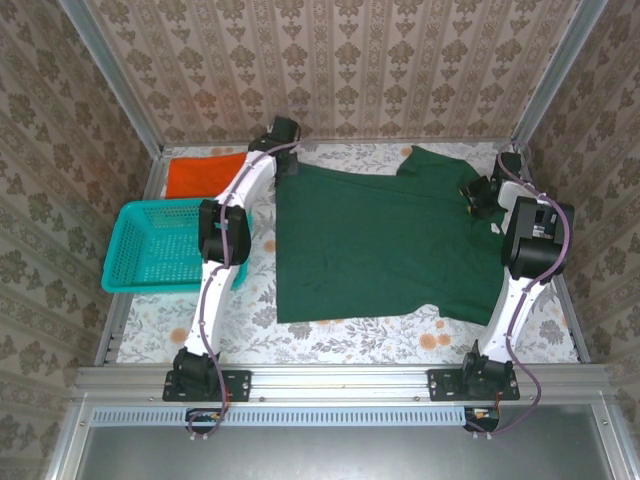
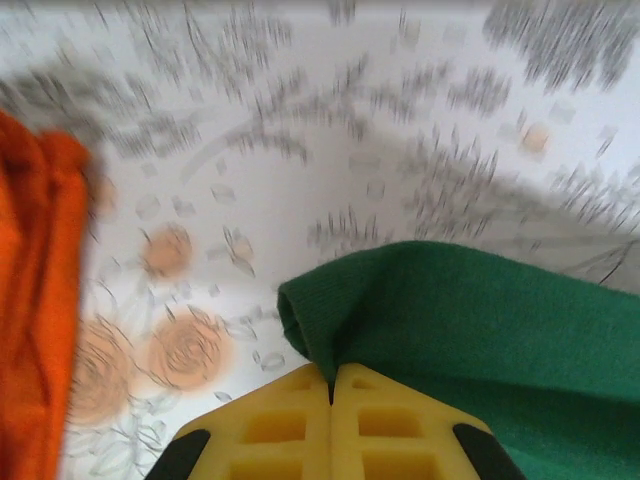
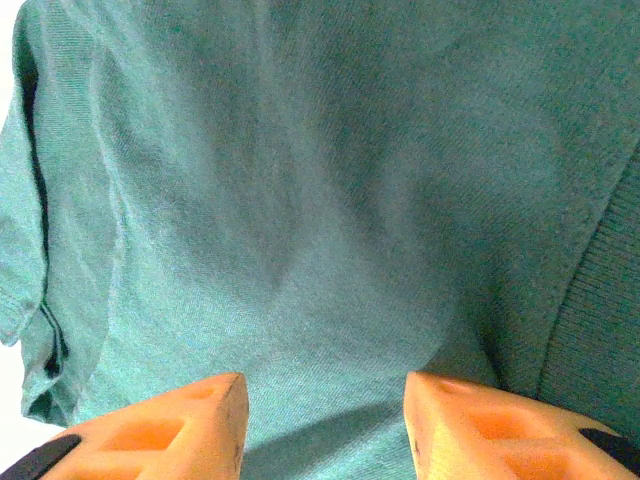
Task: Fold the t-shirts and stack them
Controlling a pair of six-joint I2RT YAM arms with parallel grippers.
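Note:
The dark green t-shirt [image 1: 385, 240] lies spread flat across the middle of the table. My left gripper [image 1: 284, 140] is at the shirt's far left corner. In the left wrist view its yellow fingers [image 2: 380, 430] are shut on a folded edge of the green t-shirt [image 2: 500, 330], with the left gripper [image 2: 332, 378] pinching the cloth between the tips. The orange t-shirt [image 1: 205, 172] lies at the far left, and the orange t-shirt [image 2: 35, 300] also shows at the left edge of the left wrist view. My right gripper [image 1: 479, 196] hovers over the shirt's far right side. The right gripper [image 3: 325, 420] is open above the green t-shirt [image 3: 320, 200].
A teal mesh basket [image 1: 115, 250] stands at the left edge, beside my left arm and in front of the orange shirt. The floral tablecloth [image 1: 350, 340] shows along the near edge. Patterned walls close in the back and both sides.

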